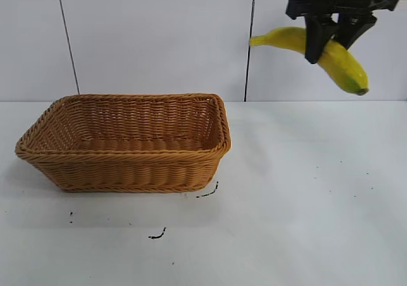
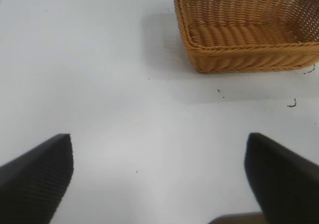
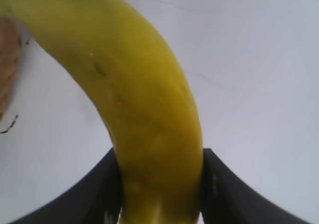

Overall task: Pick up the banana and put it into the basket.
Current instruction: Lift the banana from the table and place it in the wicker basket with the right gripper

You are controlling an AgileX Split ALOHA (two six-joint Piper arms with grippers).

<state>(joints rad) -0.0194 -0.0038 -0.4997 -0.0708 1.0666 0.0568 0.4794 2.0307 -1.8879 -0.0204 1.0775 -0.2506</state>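
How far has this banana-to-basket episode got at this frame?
Done: the pick. The right gripper is shut on the banana and holds it high above the table, off to the basket's right.
In hand: carrying it across.
Left: moving over the basket, which holds nothing, lowering and releasing.
The left gripper is open over bare table, with the basket farther off.

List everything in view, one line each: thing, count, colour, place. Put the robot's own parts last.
banana: one, yellow with greenish tips, held in the air to the right of the basket, above the table.
basket: one, tan-orange wicker, on the table at left, nothing in it.
table: one, white, with a few small dark marks.
right gripper: one, black, at upper right, jaws shut on the banana.
left gripper: one, black, jaws open above bare table, away from the basket.
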